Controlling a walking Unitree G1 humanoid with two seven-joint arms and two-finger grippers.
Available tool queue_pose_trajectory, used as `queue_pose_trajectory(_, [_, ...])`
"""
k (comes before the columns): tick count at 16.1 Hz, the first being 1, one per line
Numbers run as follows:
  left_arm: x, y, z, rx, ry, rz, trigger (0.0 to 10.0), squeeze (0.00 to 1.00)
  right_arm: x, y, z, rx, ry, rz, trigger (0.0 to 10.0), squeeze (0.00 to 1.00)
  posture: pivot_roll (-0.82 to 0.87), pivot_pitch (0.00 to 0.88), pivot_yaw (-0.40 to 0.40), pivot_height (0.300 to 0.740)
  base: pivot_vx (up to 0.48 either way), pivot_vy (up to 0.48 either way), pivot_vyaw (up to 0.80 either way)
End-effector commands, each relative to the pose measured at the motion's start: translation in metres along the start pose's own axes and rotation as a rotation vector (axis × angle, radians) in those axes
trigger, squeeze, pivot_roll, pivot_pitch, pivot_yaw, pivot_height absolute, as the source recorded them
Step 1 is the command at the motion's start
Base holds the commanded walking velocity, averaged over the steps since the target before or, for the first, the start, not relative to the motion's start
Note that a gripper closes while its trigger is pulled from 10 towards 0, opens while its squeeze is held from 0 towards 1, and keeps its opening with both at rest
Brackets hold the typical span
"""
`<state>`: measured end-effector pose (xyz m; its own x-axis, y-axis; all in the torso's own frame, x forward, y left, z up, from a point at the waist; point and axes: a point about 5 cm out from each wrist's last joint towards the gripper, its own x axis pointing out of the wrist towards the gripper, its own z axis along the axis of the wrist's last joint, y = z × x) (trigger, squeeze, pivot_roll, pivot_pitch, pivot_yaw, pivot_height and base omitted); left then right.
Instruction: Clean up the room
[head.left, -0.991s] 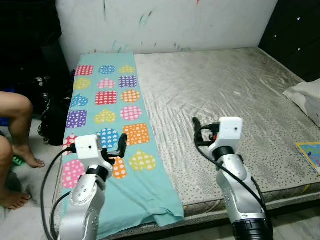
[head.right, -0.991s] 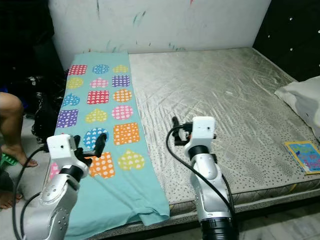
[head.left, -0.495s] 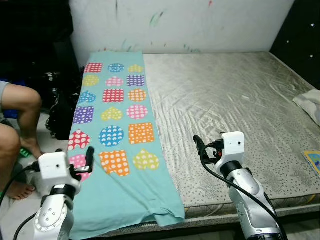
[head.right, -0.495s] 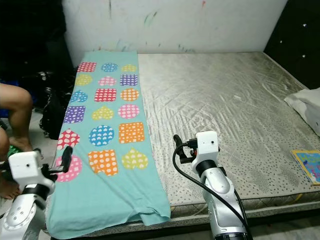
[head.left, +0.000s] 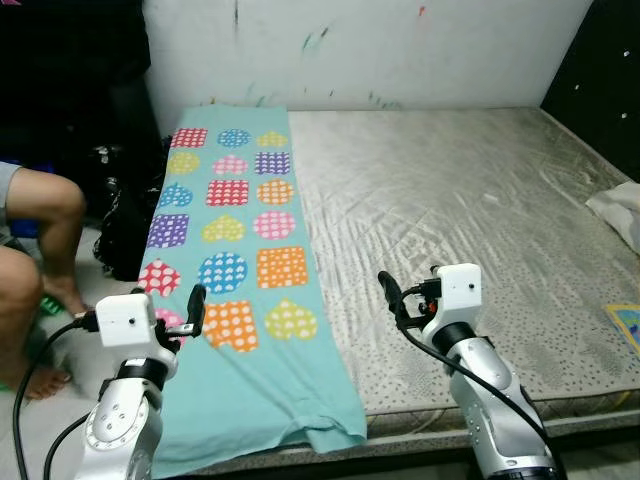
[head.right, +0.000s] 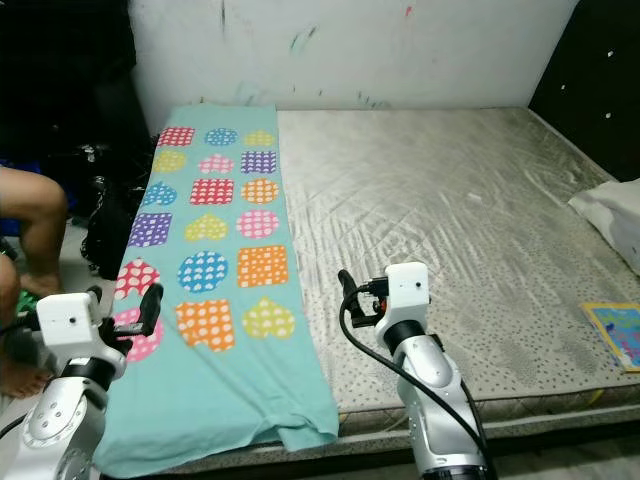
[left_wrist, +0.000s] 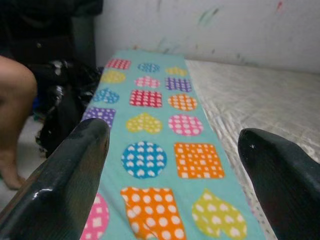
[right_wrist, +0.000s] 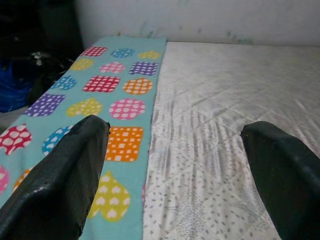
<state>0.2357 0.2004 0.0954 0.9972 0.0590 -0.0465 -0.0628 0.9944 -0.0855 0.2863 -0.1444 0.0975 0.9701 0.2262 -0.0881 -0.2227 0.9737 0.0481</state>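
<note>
We're facing the bare grey quilted mattress (head.left: 450, 210). The long turquoise sheet with coloured polka-dot shapes (head.left: 235, 260) lies flat along its left edge, near end hanging over the front. Cleanup looks barely started to us: sheet unfolded, white pillow (head.left: 622, 208) and small colourful book (head.left: 627, 322) sit at the right edge. A person's bare legs (head.left: 35, 250) are beside the bed on the left.

Left end effector (head.left: 195, 303) hovers well above the sheet's near left part, fingers spread wide, holding nothing. Right end effector (head.left: 390, 295) over the mattress — same, wide and empty.

Versus half a second ago: left arm has come inward over the sheet; right barely shifted.
</note>
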Motion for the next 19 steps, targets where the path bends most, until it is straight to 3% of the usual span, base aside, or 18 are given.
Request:
queue_pose_trajectory(1, [0.0021,-0.0028,0.0031,-0.012,-0.003,-0.018,10.0,0.00,-0.0003,-0.0013,0.0046,0.003,-0.013,-0.006,10.0,0.00,-0.12,0.000,-0.026,0.740,0.000,0.000,0.00])
queue_pose_trajectory(19, [0.0031,-0.0053,0.0018,-0.037,0.034,-0.029,10.0,0.00,0.0022,0.0077,0.0023,0.037,0.009,-0.002,10.0,0.00,-0.11,0.000,-0.027,0.740,0.000,0.000,0.00])
